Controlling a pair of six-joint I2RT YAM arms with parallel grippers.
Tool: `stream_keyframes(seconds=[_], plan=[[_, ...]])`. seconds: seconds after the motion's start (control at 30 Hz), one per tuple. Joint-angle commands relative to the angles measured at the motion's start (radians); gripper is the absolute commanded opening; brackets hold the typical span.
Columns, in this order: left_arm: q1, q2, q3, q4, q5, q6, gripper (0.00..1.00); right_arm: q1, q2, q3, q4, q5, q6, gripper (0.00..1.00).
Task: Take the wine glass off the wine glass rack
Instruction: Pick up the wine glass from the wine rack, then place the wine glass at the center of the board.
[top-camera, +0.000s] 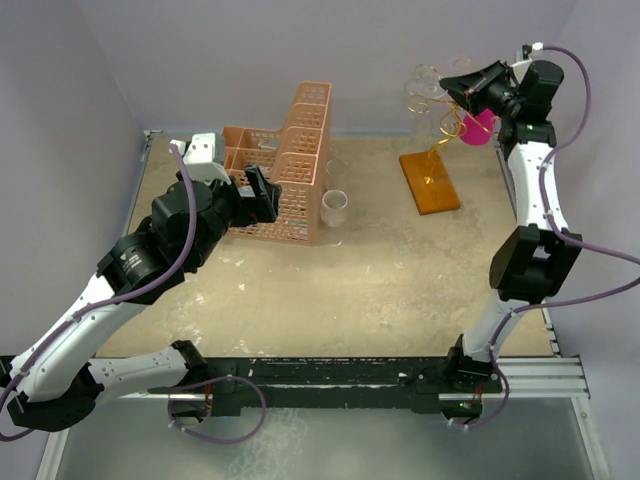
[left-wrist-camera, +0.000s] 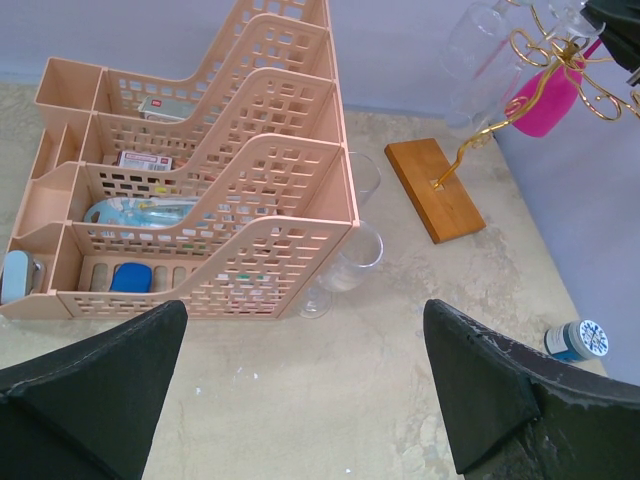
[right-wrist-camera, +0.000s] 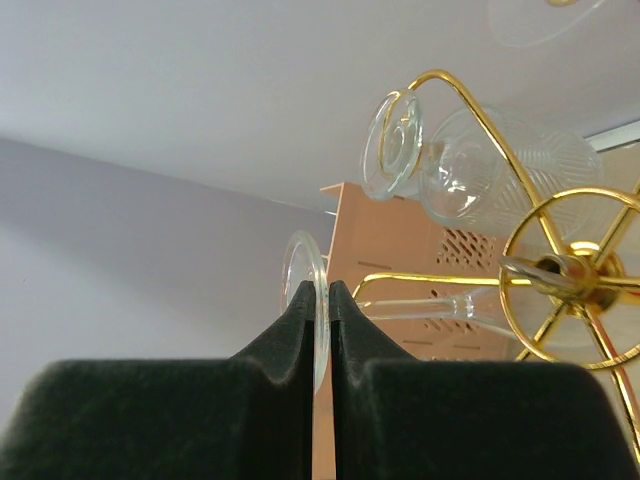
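The gold wire wine glass rack (top-camera: 447, 122) stands on its flat orange base (top-camera: 430, 181) at the back right. Clear glasses and a pink glass (top-camera: 478, 126) hang from its curled arms. My right gripper (top-camera: 462, 88) is raised beside the rack top. In the right wrist view it (right-wrist-camera: 320, 288) is shut on the round foot of a clear wine glass (right-wrist-camera: 297, 262), whose stem (right-wrist-camera: 425, 305) runs sideways along a gold arm toward the rack hub (right-wrist-camera: 570, 275). My left gripper (left-wrist-camera: 305, 390) is open and empty over the tabletop, near the basket.
A peach lattice basket (top-camera: 290, 170) with small items stands at the back middle. A clear wine glass (top-camera: 335, 207) stands upright on the table beside it. A small blue-capped bottle (left-wrist-camera: 577, 340) lies at the right. Purple walls close in the back and sides.
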Motion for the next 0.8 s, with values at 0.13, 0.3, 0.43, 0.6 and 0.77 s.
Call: stream_keyframes(seconds=[0.13, 0.3, 0.43, 0.6, 0.77], plan=[[0.005, -0.003, 0.017, 0.049, 0.014, -0.026, 0.99, -0.042, -0.102, -0.045, 0.091, -0.078, 0.013, 0.00], [0.004, 0.005, 0.019, 0.052, 0.021, -0.031, 0.99, -0.058, -0.131, -0.086, 0.113, -0.106, 0.021, 0.00], [0.004, 0.015, 0.025, 0.055, 0.034, -0.035, 0.99, -0.058, -0.159, -0.109, 0.120, -0.130, 0.024, 0.00], [0.004, 0.028, 0.021, 0.067, 0.058, -0.051, 0.99, -0.059, -0.198, -0.144, 0.122, -0.155, 0.030, 0.00], [0.004, 0.031, 0.008, 0.089, 0.088, -0.077, 0.99, -0.059, -0.239, -0.176, 0.110, -0.162, 0.030, 0.00]])
